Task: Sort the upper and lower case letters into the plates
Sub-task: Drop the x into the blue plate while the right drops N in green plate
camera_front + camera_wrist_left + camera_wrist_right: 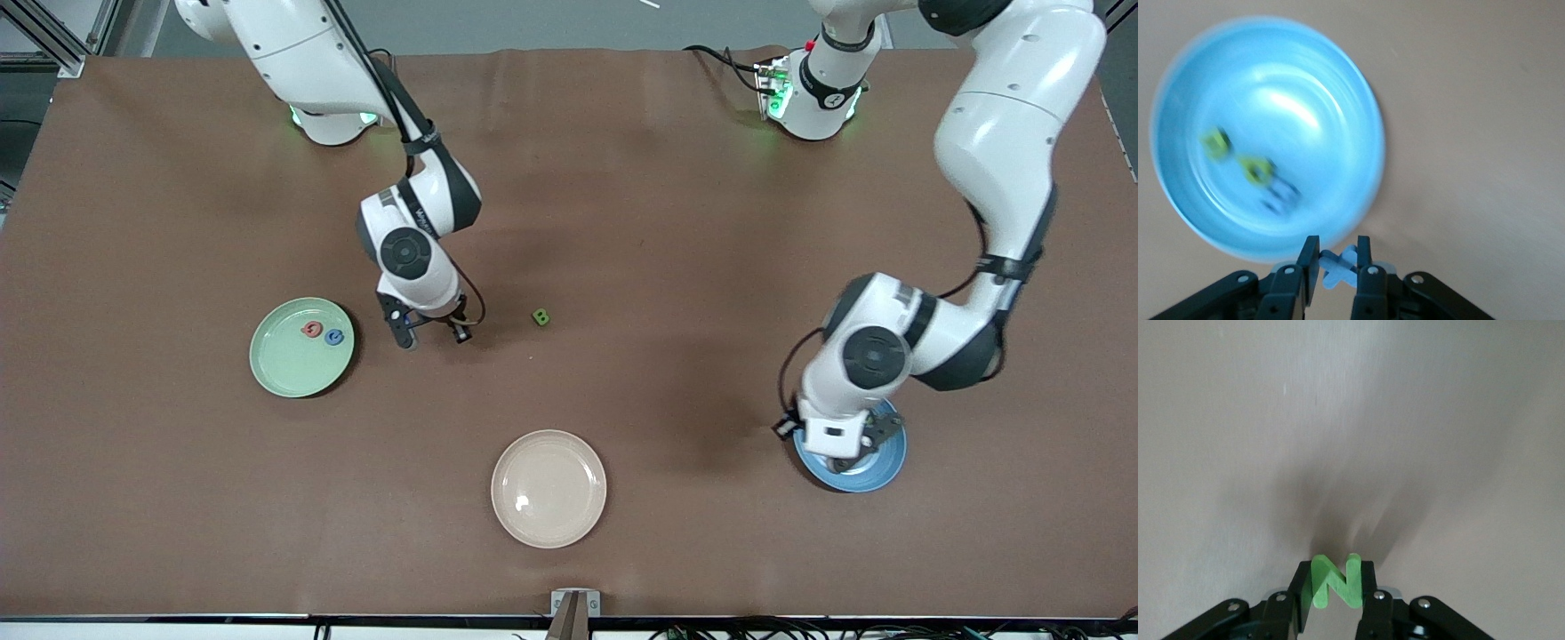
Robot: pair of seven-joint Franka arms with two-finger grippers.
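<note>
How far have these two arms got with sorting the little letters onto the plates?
Well along. The green plate holds a red letter and a blue letter. The blue plate holds three more, two green and one bluish, blurred. In hand: the left gripper over the blue plate grips a pale blue letter; the right gripper grips a green N. Left: one green letter on the table.

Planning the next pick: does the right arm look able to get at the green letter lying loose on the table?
Probably not yet. The table around the loose green letter is bare, beside the right claw, but that claw is shut on a green N that it must drop first.
</note>
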